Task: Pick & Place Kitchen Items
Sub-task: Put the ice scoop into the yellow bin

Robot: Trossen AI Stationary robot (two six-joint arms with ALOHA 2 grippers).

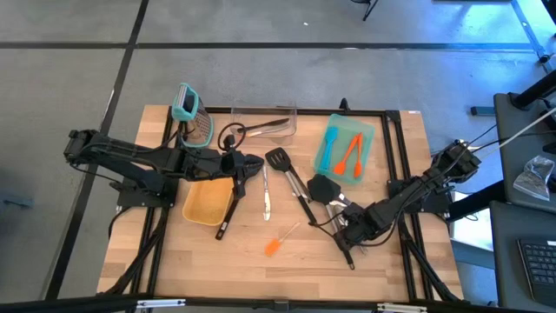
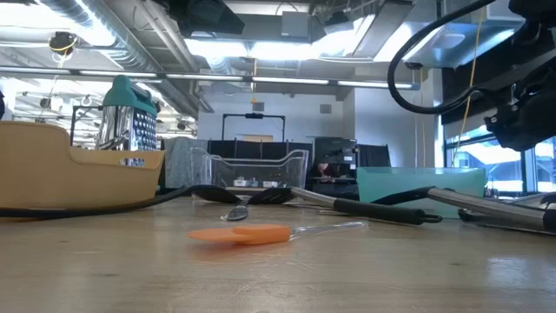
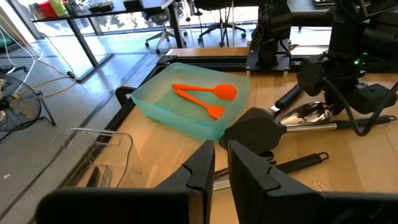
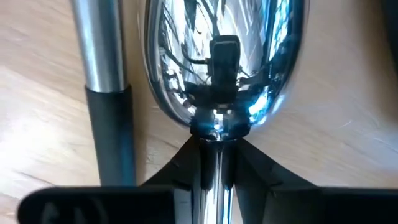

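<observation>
Wooden table [image 1: 174,261] carries everything, with the teal tray [image 1: 369,139] as landmark. Both orange spatulas [image 1: 349,155] lie inside that tray. Left of it waits the left gripper [image 1: 257,163], fingers nearly together, holding nothing. Below the tray, the right gripper [image 1: 345,215] is clamped on the silver scoop [image 4: 217,62] at its neck, beside a black turner [image 1: 323,189].

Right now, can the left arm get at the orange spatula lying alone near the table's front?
Probably yes. The orange spatula lies alone on bare wood, nothing over it, and the left gripper hangs nearby, behind it.
</observation>
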